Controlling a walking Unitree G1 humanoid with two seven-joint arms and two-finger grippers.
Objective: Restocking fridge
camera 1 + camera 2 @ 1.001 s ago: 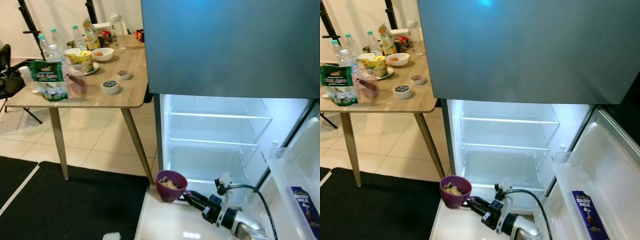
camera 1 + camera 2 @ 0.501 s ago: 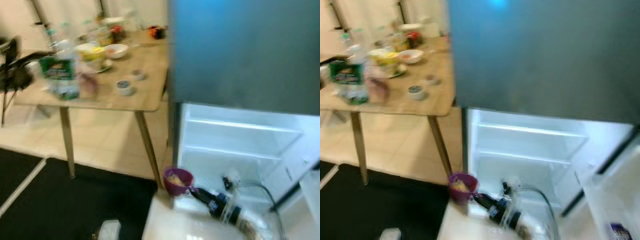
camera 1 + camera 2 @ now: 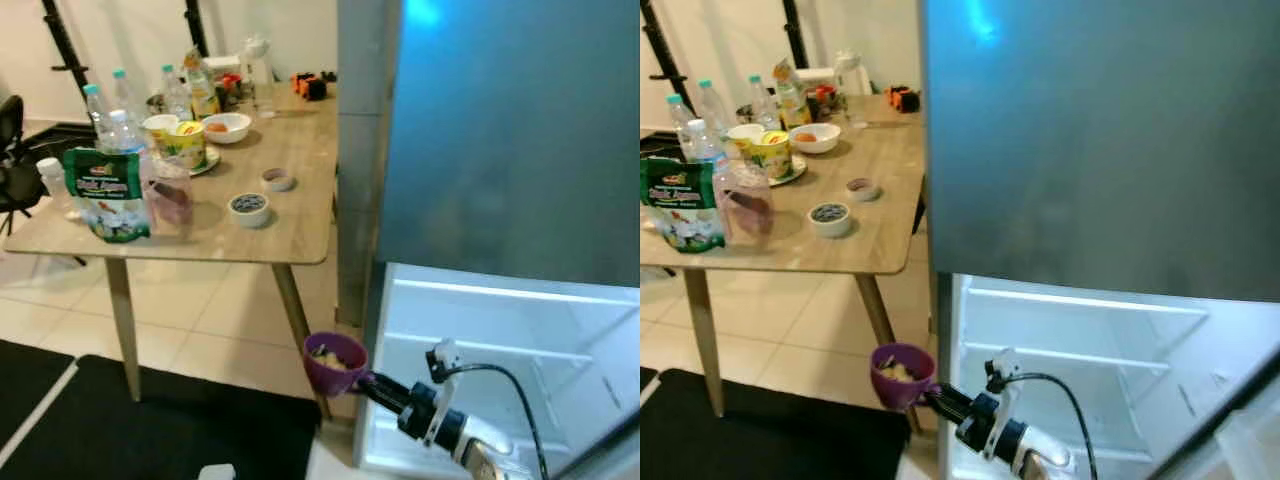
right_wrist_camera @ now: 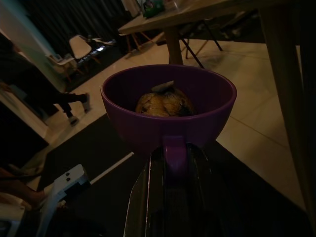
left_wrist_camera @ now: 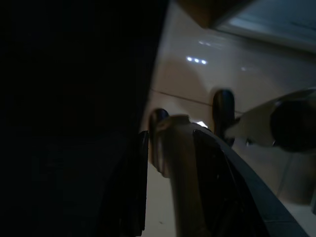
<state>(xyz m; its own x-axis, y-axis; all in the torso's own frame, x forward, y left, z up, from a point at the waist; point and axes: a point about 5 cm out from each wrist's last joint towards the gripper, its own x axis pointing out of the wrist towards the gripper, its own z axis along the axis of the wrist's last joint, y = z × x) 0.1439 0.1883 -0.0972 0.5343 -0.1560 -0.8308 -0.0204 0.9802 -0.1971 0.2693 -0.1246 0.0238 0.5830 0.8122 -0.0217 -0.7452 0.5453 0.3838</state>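
Note:
A purple cup [image 3: 335,362] with some brownish food in it hangs low in front of the fridge's left edge, close by a table leg [image 3: 293,318]. My right gripper [image 3: 372,383] is shut on the cup's handle; in the right wrist view the handle [image 4: 174,150] sits pinched between the black fingers [image 4: 148,187]. The fridge's lit lower compartment [image 3: 500,330] stands open with bare white shelves, below the shut blue-grey upper door [image 3: 520,130]. My left gripper [image 5: 170,140] hangs idle in the dark above pale floor tiles.
To the left stands a wooden table [image 3: 290,215] carrying a green bag [image 3: 105,195], water bottles [image 3: 105,110], small bowls [image 3: 248,207] and other food. A black mat [image 3: 150,430] covers the floor in front. A person's legs [image 4: 64,101] show far off.
The camera has swung, so the fridge now lies further right and the door shelf is out of frame. The cup stays held, now just left of the fridge opening.

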